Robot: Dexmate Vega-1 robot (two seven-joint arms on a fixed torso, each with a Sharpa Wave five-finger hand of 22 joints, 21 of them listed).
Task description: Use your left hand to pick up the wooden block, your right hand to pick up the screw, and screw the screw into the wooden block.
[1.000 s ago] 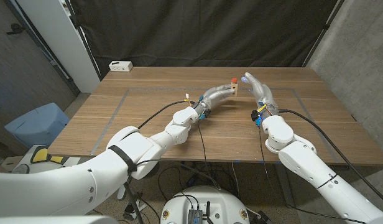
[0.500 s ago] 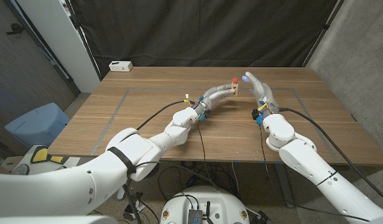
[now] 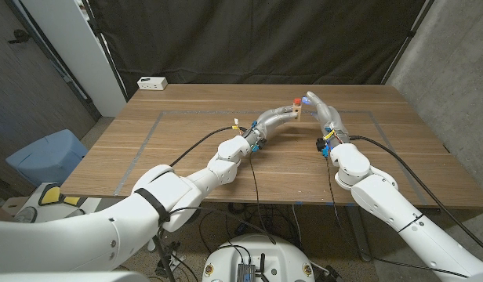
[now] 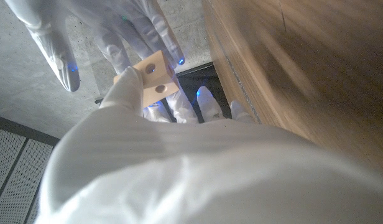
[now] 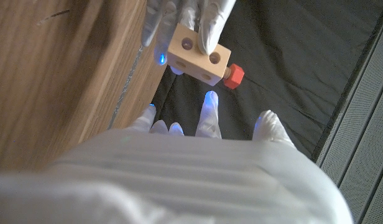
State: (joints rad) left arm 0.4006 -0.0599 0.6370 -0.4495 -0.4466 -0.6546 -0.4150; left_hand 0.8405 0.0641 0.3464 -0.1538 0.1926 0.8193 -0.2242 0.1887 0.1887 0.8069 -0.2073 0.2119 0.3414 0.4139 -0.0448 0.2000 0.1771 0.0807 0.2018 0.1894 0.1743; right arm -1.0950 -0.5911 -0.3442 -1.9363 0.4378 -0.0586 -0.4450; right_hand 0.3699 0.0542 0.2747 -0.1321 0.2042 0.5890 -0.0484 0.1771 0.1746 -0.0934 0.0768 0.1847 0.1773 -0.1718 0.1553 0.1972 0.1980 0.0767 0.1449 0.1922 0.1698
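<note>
My left hand point(image 3: 274, 119) holds the small wooden block point(image 3: 297, 113) up above the table's middle back. The red screw point(image 3: 295, 101) sits in one end of the block. In the right wrist view the block point(image 5: 198, 56) shows round holes, the left hand's fingers point(image 5: 207, 18) grip it, and the screw's red head point(image 5: 234, 76) sticks out of its side. My right hand point(image 3: 323, 111) hovers just right of the block, fingers spread and holding nothing. In the left wrist view the block point(image 4: 154, 78) is pinched at my fingertips, with the right hand point(image 4: 117, 25) beyond it.
A white box point(image 3: 152, 82) lies at the table's point(image 3: 187, 157) back left corner. A blue bin point(image 3: 47, 157) stands on the floor to the left. A black cable point(image 3: 196, 142) trails along my left arm. A taped outline point(image 3: 147, 137) marks the tabletop.
My right hand's fingertips have edged slightly towards the block and screw. The left hand and block have stayed where they were.
</note>
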